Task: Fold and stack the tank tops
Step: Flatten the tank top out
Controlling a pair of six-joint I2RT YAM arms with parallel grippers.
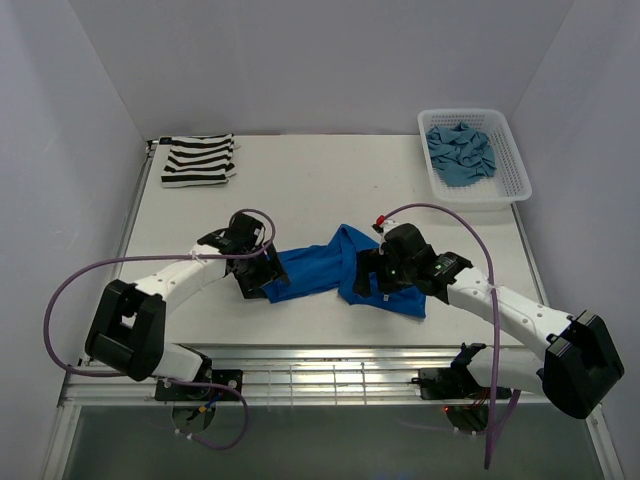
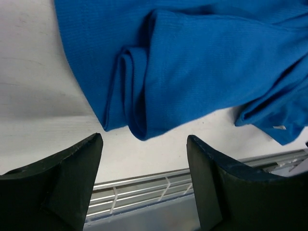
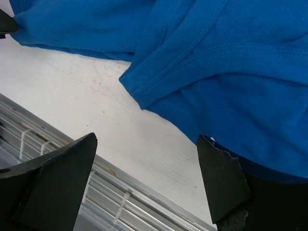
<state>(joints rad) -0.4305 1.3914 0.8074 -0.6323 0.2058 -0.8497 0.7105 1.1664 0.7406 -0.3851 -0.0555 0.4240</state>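
Starting at the left, we are seeing the striped tank top (image 1: pixel 198 160) lying neatly folded, well apart from the royal blue tank top (image 1: pixel 320 265), beyond it and to its left, so we are counting that piece as done. Our left gripper (image 1: pixel 258 277) is hovering at the blue top's left end, its fingers spread wide with nothing between them and a rolled fold of cloth lying just ahead. The blue top itself is lying twisted and crumpled, not yet folded. Our right gripper (image 1: pixel 372 282) is hanging at its right end, likewise released, one finger just at the hem. Farther right and beyond the blue top, the teal tank top (image 1: pixel 460 152) is sitting bunched inside the white basket (image 1: pixel 516 170). We are judging that two folds and the stacking are left.
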